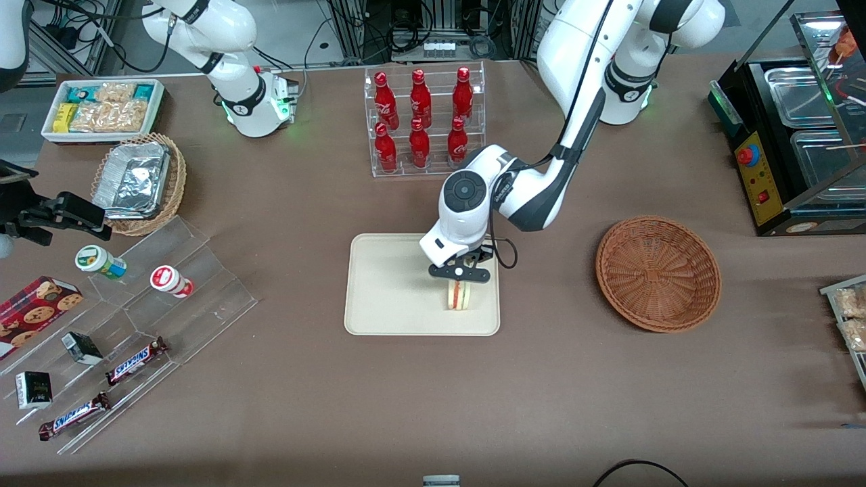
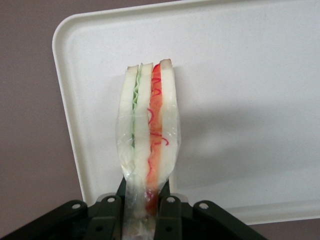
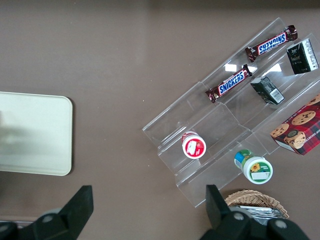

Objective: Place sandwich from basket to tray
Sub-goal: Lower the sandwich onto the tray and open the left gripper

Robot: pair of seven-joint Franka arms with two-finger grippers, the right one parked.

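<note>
The gripper [image 1: 459,282] is clamped on the sandwich [image 1: 458,295], held on edge over the tray [image 1: 385,291] — probably ready to set it down. The basket [image 1: 657,272] sits well apart, empty.

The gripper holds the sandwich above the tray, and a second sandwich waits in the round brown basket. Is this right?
Not quite. The gripper is shut on the sandwich above the tray, but the front view shows the basket empty; no second sandwich is there.
</note>
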